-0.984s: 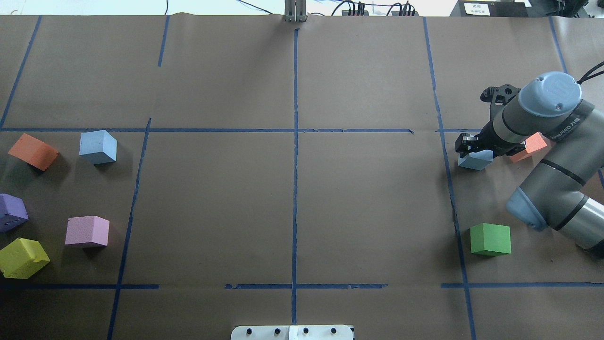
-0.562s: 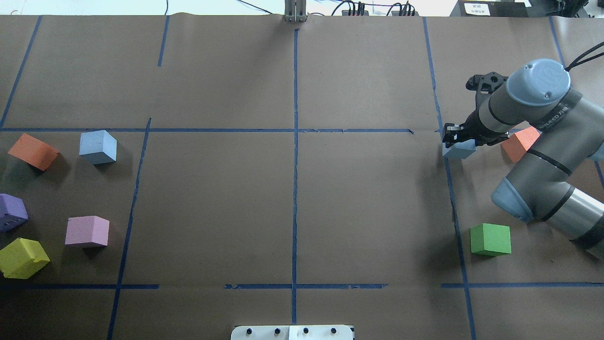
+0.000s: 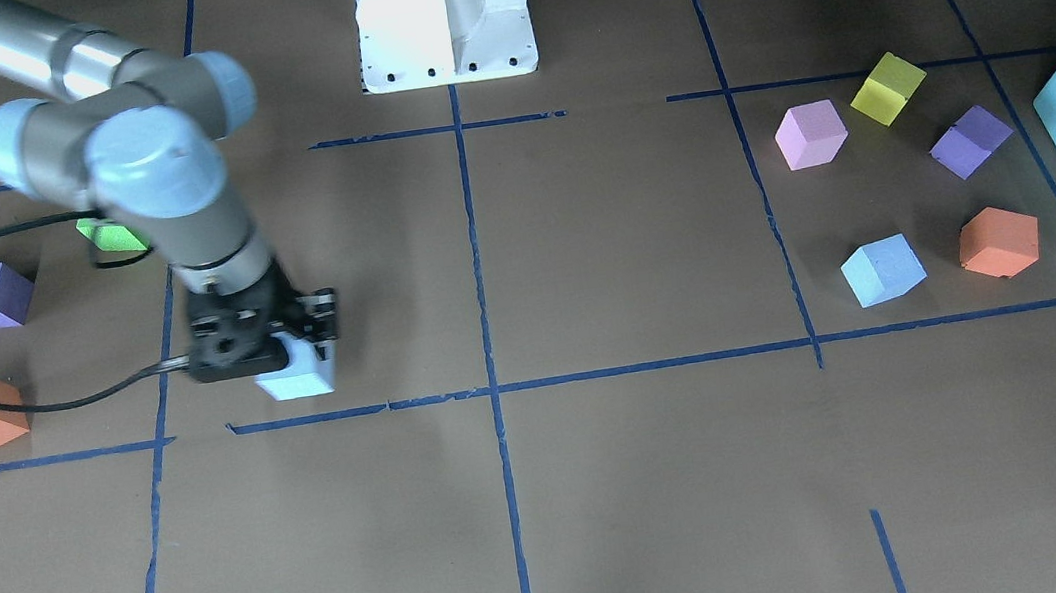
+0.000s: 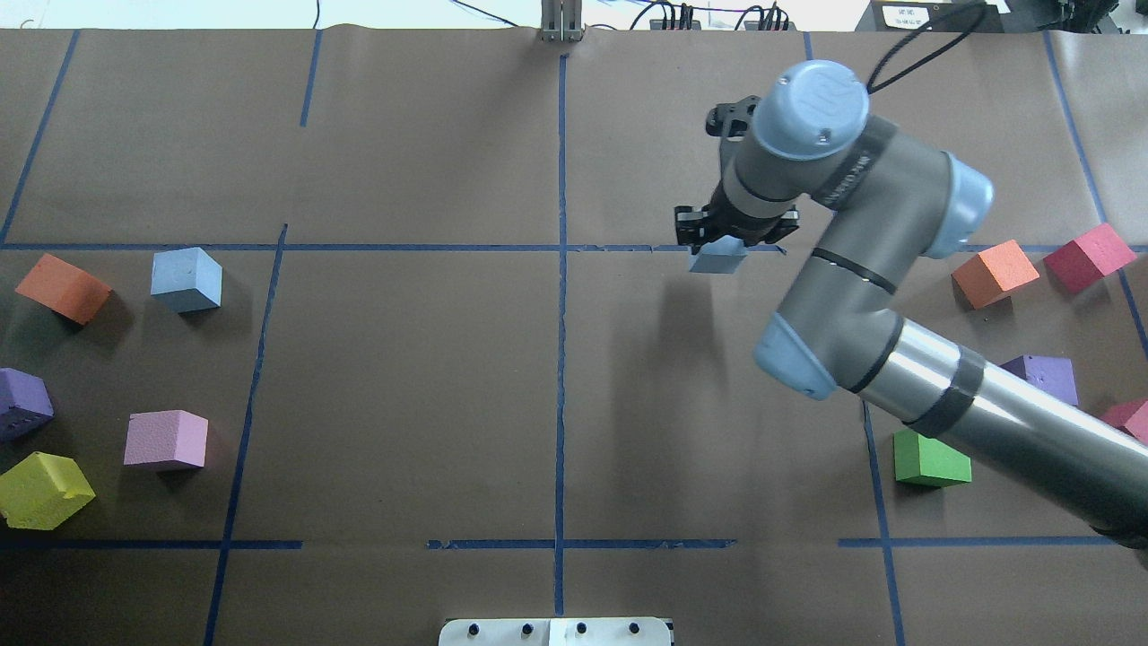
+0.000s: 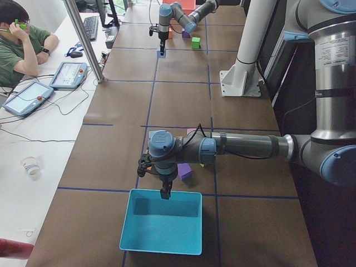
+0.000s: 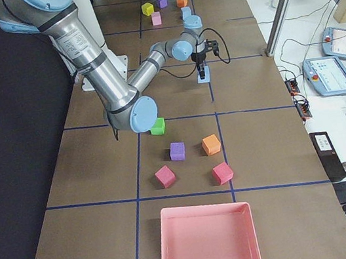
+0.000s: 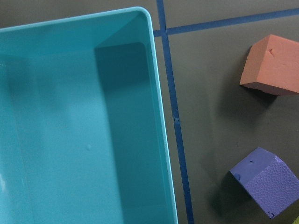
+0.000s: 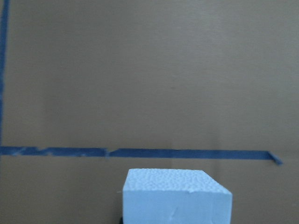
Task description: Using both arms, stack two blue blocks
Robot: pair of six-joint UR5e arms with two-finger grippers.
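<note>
My right gripper (image 4: pixel 723 246) is shut on a pale blue block (image 4: pixel 717 261) and holds it above the table, just right of the centre line. The block also shows in the front view (image 3: pixel 297 376) and fills the bottom of the right wrist view (image 8: pixel 176 197). The second blue block (image 4: pixel 186 279) sits on the table at the far left; it also shows in the front view (image 3: pixel 882 270). My left gripper (image 5: pixel 165 192) hangs over the teal box (image 5: pixel 161 222) and shows only in the exterior left view; I cannot tell whether it is open or shut.
Orange (image 4: pixel 63 287), purple (image 4: pixel 22 404), pink (image 4: pixel 166 440) and yellow (image 4: pixel 43 489) cubes lie near the second blue block. Orange (image 4: pixel 989 274), red (image 4: pixel 1085 257), purple (image 4: pixel 1045 377) and green (image 4: pixel 931 458) cubes lie at the right. A pink tray (image 6: pixel 207 243) stands beyond them.
My right arm has lifted the pale blue block from beside the orange cube and carried it left across the tape line toward the table's middle.
</note>
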